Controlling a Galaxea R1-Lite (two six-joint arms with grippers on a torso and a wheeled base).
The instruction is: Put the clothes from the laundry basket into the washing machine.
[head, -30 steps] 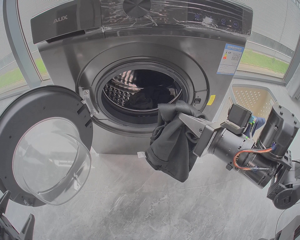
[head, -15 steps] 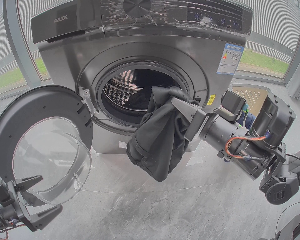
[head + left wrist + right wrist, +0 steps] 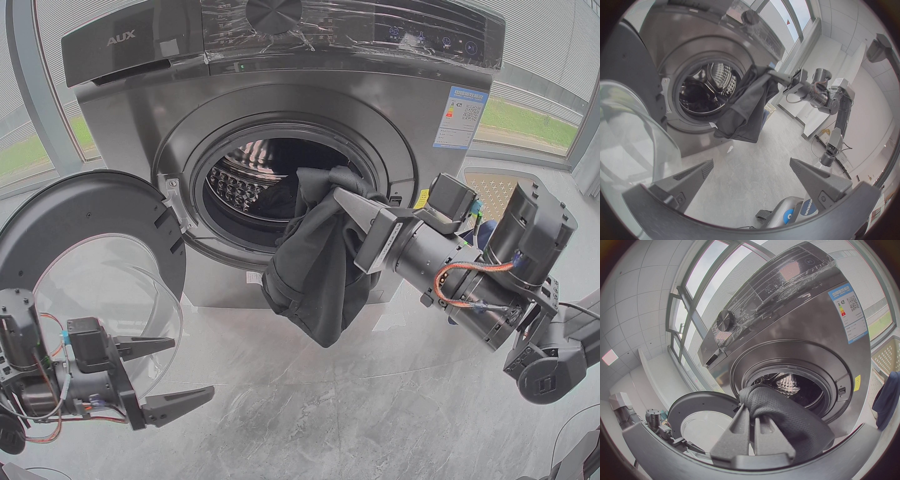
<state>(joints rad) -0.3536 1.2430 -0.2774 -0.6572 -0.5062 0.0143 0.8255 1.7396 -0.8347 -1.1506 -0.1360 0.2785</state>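
Your right claw [image 3: 342,197] is pinched tight on the crumpled black cloth garment [image 3: 315,275], which hangs below it just before the open round mouth of the grey steel washing machine [image 3: 281,100], while your left claw [image 3: 187,369] gapes wide, holding nothing.

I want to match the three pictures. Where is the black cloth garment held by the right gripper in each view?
Head view: the black cloth garment hangs mid-picture from the right gripper, across the round drum opening's right part.
Left wrist view: it hangs farther off, at that opening's edge.
Right wrist view: it is bunched over the gripper's tip, before the opening.
Shared landmark: the grey washing machine's drum opening.
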